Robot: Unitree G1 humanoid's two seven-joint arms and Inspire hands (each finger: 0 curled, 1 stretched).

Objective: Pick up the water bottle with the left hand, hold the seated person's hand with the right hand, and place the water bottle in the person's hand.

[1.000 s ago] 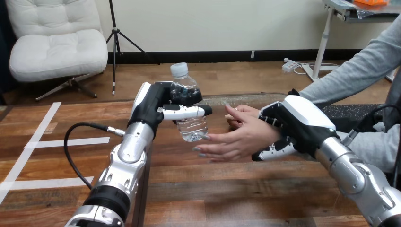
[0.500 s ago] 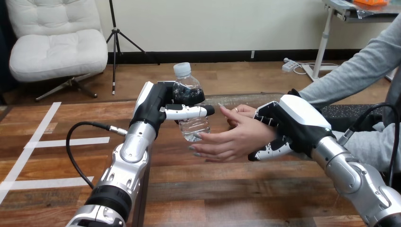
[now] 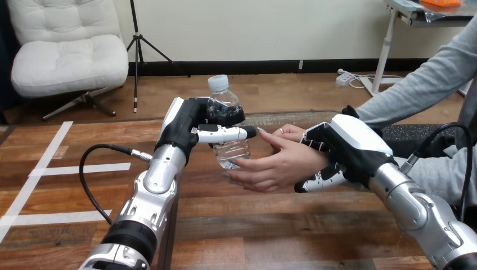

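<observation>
Over the table (image 3: 281, 236), left hand (image 3: 190, 121) clasps the water bottle (image 3: 228, 147) near the person's hand (image 3: 275, 163)

The head camera looks forward and down across the table (image 3: 253, 225); close behind the left hand (image 3: 185, 126) and right hand (image 3: 354, 149).

No legible txt, labels, nos. or signs anywhere, incl. on water bottle (image 3: 230, 153)

It looks like a robotics lab or test space rather than a home: a plain wooden table (image 3: 270, 225) has strips of white tape (image 3: 84, 168) stuck across its top, and two silver machine arms (image 3: 152, 191) stretch over it beside the person's hand (image 3: 278, 163).
</observation>
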